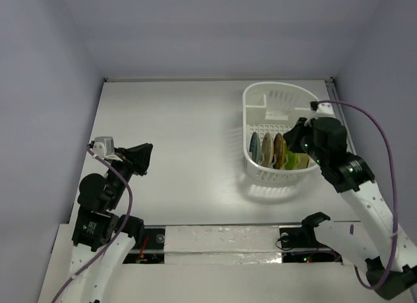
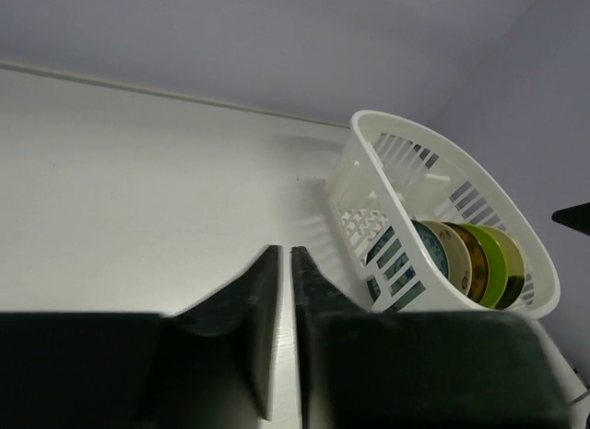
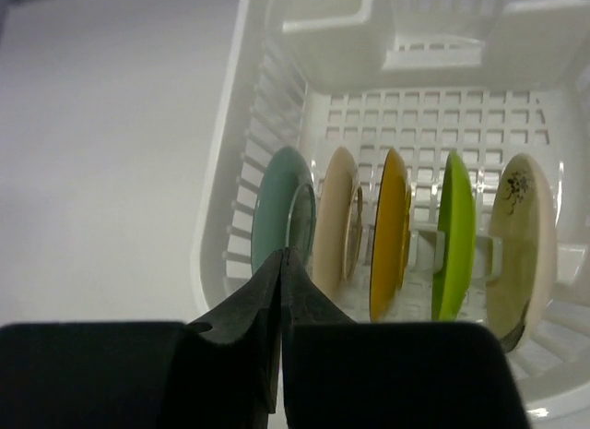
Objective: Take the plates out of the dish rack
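Note:
The white dish rack (image 1: pixel 276 86) stands at the right of the table. Five plates stand on edge in it: teal (image 3: pixel 277 208), cream (image 3: pixel 336 215), brown-amber (image 3: pixel 389 231), lime green (image 3: pixel 454 228) and a pale yellow patterned one (image 3: pixel 522 244). My right gripper (image 3: pixel 283 254) is shut and empty; it hovers over the rack's near end, its tips well above the plates. It shows above the plates in the top view (image 1: pixel 292 135). My left gripper (image 1: pixel 144 158) is shut and empty, over the table's left side, far from the rack (image 2: pixel 406 134).
The rack's boxy compartment (image 1: pixel 255 114) is at its far end, behind the plates. Grey walls close in the table on the left, back and right. A purple cable (image 1: pixel 371 120) loops off the right arm beside the rack.

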